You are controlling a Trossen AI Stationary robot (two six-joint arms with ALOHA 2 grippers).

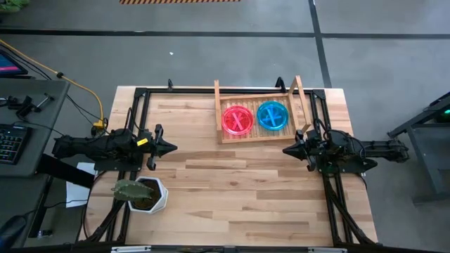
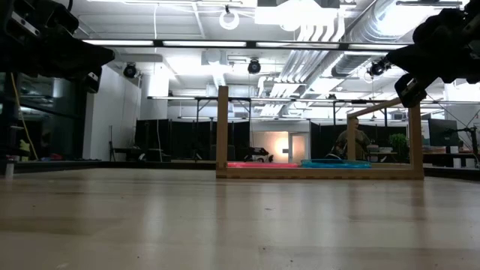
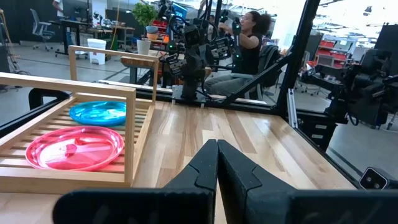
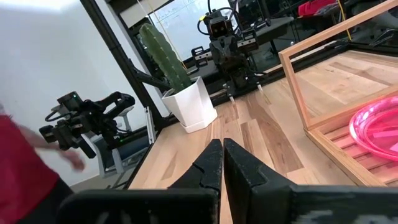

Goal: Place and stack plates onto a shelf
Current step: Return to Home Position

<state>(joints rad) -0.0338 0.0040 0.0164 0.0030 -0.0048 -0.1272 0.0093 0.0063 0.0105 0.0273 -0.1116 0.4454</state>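
High view, from the left: the left gripper (image 1: 171,147) hangs over the left side of the butcher-block table (image 1: 232,204), fingers pressed together on nothing, near a white hexagonal pot (image 1: 156,195) holding a cactus. Further right, the light wooden slatted shelf (image 1: 260,138) holds the pink translucent plastic plates (image 1: 238,119) and, just beside them, the teal-blue translucent plates (image 1: 273,116). Both are glossy, with crossed ridges showing. The right gripper (image 1: 287,150), likewise clenched and empty, sits near the shelf's front right corner. A careless swing there could, I judge, knock the rack and slide the slick plates askew.
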